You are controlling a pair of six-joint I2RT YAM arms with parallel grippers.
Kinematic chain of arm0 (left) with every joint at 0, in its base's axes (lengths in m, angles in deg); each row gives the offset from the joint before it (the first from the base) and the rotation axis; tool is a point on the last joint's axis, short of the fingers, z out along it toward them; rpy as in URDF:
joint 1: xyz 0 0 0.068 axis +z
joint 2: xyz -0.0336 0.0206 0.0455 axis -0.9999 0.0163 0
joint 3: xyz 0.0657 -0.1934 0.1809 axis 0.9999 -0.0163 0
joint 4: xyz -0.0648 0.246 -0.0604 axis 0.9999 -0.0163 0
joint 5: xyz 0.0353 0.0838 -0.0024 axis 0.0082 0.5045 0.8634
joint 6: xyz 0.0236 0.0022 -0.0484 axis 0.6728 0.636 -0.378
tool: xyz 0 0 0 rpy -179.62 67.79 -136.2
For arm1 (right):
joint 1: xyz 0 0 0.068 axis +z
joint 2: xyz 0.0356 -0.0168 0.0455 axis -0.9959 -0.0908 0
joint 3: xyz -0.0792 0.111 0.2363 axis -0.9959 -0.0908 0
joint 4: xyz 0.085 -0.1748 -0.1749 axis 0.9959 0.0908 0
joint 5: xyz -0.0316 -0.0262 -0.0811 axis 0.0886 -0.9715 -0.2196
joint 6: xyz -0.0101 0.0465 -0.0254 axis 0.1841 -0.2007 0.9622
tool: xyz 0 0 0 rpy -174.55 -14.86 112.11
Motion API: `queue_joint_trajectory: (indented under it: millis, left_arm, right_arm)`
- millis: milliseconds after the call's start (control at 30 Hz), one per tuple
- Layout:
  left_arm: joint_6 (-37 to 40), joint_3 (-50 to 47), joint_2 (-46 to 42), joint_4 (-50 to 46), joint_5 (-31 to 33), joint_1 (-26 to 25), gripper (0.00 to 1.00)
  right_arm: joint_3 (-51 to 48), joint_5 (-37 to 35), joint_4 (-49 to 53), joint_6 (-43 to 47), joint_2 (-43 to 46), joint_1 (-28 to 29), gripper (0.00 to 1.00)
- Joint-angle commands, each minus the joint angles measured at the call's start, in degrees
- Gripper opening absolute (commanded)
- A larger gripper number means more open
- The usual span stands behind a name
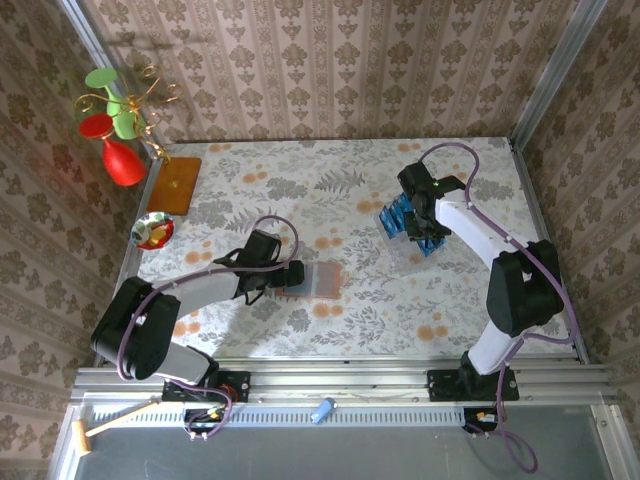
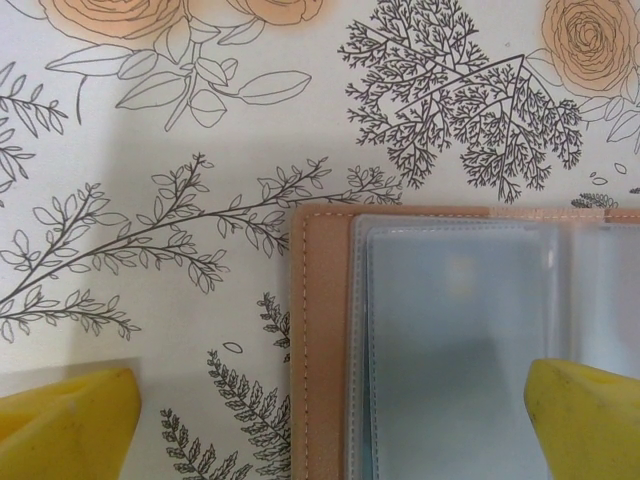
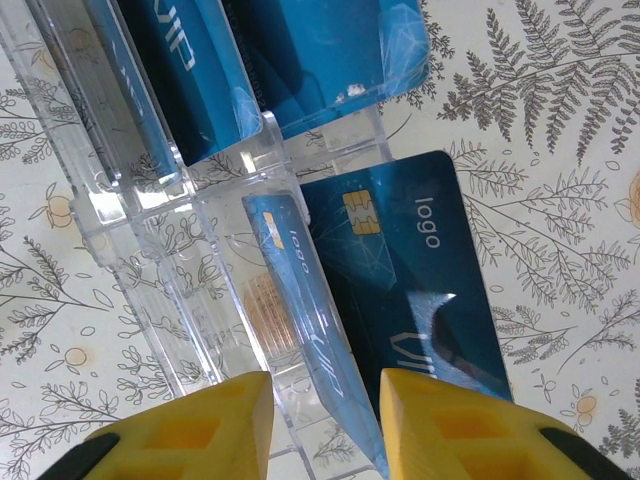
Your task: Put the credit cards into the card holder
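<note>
Left gripper [image 2: 328,410] spread wide over left edge of card holder [image 2: 440,330]. Holder lies open near tabletop [image 1: 300,190] centre, clear sleeves up. Credit cards [image 1: 400,218] in clear rack [image 3: 130,200], 2 o'clock from holder. Right gripper [image 3: 325,425] part-closed, straddling edge-on card [image 3: 300,290]; gap shows at one finger, not pinching. Another card [image 3: 410,270] face-up at its 3 o'clock.

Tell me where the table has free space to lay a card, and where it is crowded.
Free: the far strip between the wooden board and the clear card rack; the near-right patch between the card holder and the right arm's base. Crowded: at the rack, with the right tool among the credit cards; by the small bowl.
</note>
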Motion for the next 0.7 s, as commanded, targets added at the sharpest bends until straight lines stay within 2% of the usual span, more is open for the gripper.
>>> queue_joint_trajectory:
  millis: [0,167,433,667]
  left_arm:
    - [-0.87,0.04,1.24,0.77,-0.17,-0.23,1.00]
    - [-0.75,0.40,1.57,0.75,-0.24,-0.32,1.00]
    - [-0.69,0.49,1.58,0.72,-0.35,-0.41,1.00]
    - [-0.58,0.89,1.76,0.60,-0.40,-0.36,1.00]
  right_arm:
    - [-0.77,1.70,-0.37,0.35,0.18,0.11,0.31]
    - [-1.03,2.31,-0.63,0.40,0.05,0.13,0.26]
    - [0.32,1.56,0.05,0.42,1.92,0.12,0.28]
    - [2.94,-2.44,2.17,1.58,1.63,0.12,0.30]
